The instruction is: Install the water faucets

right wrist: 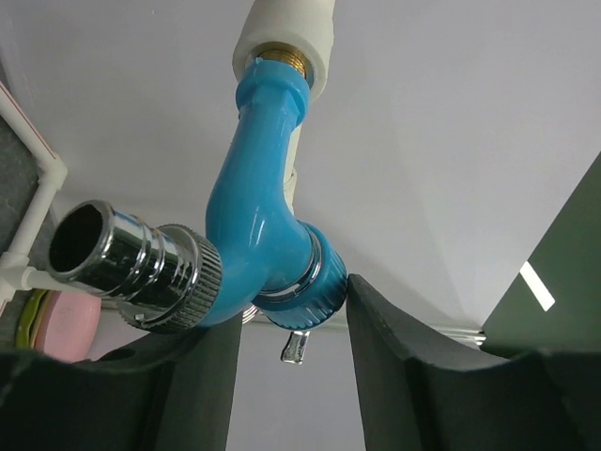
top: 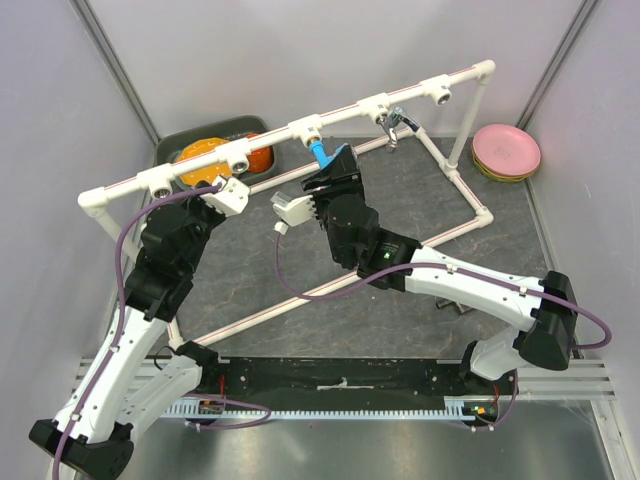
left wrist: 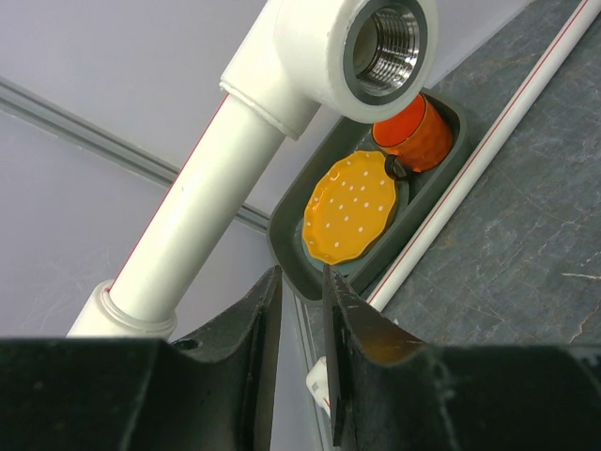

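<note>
The blue faucet (top: 320,152) hangs screwed into a white tee socket (top: 307,128) of the pipe frame. In the right wrist view its brass thread sits in the socket (right wrist: 286,38), and the blue faucet body (right wrist: 258,207) carries a chrome nozzle (right wrist: 131,263). My right gripper (top: 335,167) (right wrist: 286,305) is closing on its round blue knob (right wrist: 315,282). The chrome faucet (top: 397,122) hangs from the socket further right. My left gripper (top: 243,183) (left wrist: 302,272) is empty with the jaws almost together, just below an open threaded socket (left wrist: 376,47) (top: 237,155).
A dark tray (top: 180,142) (left wrist: 291,254) behind the frame holds a yellow plate (left wrist: 352,207) and an orange cup (left wrist: 418,132). Pink plates (top: 506,150) sit at the back right. The frame's base pipes (top: 470,195) lie on the grey mat. Walls stand on both sides.
</note>
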Robot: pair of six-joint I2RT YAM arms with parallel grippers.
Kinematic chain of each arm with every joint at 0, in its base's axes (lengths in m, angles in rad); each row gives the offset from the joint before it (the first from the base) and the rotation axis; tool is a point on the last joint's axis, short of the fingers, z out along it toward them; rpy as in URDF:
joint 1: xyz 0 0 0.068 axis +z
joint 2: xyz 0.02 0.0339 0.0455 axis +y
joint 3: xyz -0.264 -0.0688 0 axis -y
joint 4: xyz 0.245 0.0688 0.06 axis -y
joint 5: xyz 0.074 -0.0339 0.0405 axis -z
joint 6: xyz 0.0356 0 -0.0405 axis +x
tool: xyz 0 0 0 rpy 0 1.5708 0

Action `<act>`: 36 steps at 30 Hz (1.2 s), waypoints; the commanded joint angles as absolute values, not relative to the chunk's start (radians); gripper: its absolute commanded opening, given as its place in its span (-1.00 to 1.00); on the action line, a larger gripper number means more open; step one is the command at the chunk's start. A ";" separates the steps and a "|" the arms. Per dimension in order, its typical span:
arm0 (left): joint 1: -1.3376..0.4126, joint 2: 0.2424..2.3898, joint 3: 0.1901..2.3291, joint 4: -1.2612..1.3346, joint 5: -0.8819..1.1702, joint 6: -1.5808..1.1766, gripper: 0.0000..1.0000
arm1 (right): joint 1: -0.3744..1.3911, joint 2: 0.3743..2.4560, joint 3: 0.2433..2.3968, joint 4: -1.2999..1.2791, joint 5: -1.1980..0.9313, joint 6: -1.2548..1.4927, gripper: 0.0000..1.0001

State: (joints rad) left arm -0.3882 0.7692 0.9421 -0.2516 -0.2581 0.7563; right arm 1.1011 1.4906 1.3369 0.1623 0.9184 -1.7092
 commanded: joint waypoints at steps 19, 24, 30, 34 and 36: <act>-0.379 0.756 0.937 -0.233 -0.245 0.735 -0.38 | 1.071 1.463 1.433 0.051 0.827 -0.781 -0.63; -0.377 0.755 0.937 -0.232 -0.242 0.733 -0.38 | 1.028 1.416 1.413 0.058 0.727 -0.449 -0.66; -0.376 0.750 0.939 -0.233 -0.239 0.732 -0.38 | 0.956 1.341 1.277 0.150 0.623 -0.007 -0.79; -0.377 0.747 0.939 -0.232 -0.238 0.732 -0.38 | 0.930 1.286 1.148 0.277 0.578 0.294 -0.83; -0.374 0.747 0.939 -0.232 -0.238 0.733 -0.38 | 0.925 1.257 1.077 0.379 0.569 0.426 -0.83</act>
